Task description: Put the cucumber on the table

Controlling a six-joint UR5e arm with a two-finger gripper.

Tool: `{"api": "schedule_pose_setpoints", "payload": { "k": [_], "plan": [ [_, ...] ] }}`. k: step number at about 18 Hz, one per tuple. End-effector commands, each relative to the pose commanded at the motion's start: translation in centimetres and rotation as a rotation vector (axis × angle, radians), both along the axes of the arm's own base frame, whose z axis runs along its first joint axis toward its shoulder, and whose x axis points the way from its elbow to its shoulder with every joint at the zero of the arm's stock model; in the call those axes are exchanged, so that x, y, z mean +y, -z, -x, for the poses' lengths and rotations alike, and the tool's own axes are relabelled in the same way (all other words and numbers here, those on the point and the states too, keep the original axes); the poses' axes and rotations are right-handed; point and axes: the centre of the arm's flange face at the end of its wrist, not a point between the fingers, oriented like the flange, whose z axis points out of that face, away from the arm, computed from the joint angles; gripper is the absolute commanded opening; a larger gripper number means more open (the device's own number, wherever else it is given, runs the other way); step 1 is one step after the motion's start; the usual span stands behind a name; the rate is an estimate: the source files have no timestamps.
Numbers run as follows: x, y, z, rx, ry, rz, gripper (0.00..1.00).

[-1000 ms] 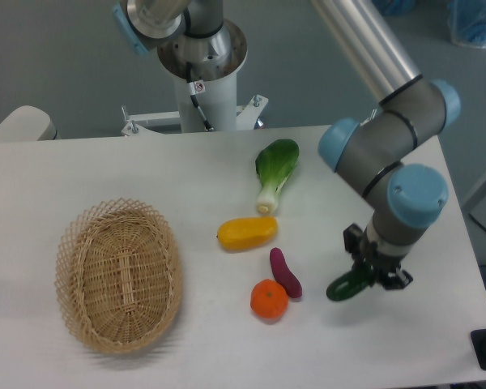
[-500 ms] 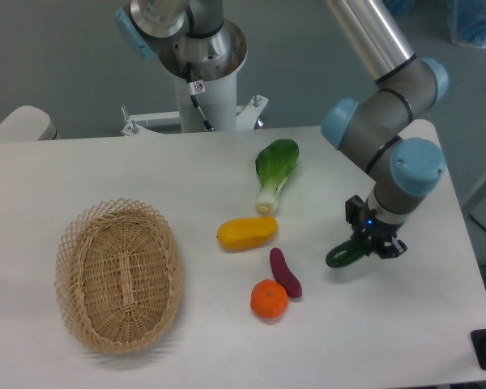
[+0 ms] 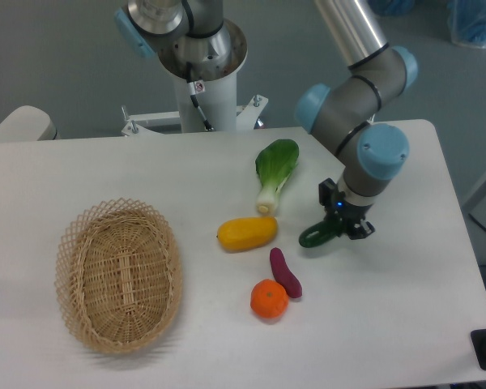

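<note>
- Since a second ago the gripper [image 3: 343,228] has carried the cucumber [image 3: 317,235] left, toward the bok choy [image 3: 274,172].
- Table [image 3: 186,178] lies just beneath it.
- Jaws pinch the cucumber's right end; it looks light, stiff and glossy, so a mid-body grip would slip less.

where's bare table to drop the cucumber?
Bare table right of and below the end effector, which is shut on the cucumber; also the strip between basket and yellow fruit. Crowded around the bok choy, sweet potato and orange.
</note>
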Motion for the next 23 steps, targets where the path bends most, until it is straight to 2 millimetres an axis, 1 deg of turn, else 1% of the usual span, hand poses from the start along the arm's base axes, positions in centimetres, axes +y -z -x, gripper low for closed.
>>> {"api": "schedule_pose_setpoints", "payload": {
  "k": [1, 6, 7, 9, 11, 13, 14, 16, 17, 20, 22, 23],
  "plan": [
    [0.0, -0.2, 0.0, 0.004, -0.005, -0.003, 1.00],
    [0.2, -1.3, 0.8, 0.025, -0.016, -0.014, 1.00],
    [0.4, -1.7, 1.0, 0.032, -0.016, -0.017, 1.00],
    [1.1, -3.1, 1.9, 0.059, -0.011, -0.032, 1.00],
    [2.4, -4.1, 2.3, 0.081, 0.006, -0.045, 1.00],
    [3.7, -5.3, 3.2, 0.106, 0.020, -0.058, 1.00],
    [4.6, -6.1, 3.7, 0.122, 0.027, -0.067, 1.00],
    [6.5, -6.9, 4.2, 0.136, 0.046, -0.100, 1.00],
    [7.4, -7.3, 4.4, 0.140, 0.052, -0.108, 1.00],
    [9.3, -8.2, 5.9, 0.137, 0.064, -0.104, 1.00],
    [10.2, -8.7, 7.0, 0.146, 0.067, -0.107, 1.00],
    [10.5, -8.6, 7.4, 0.147, 0.067, -0.108, 1.00]
  ]
}}
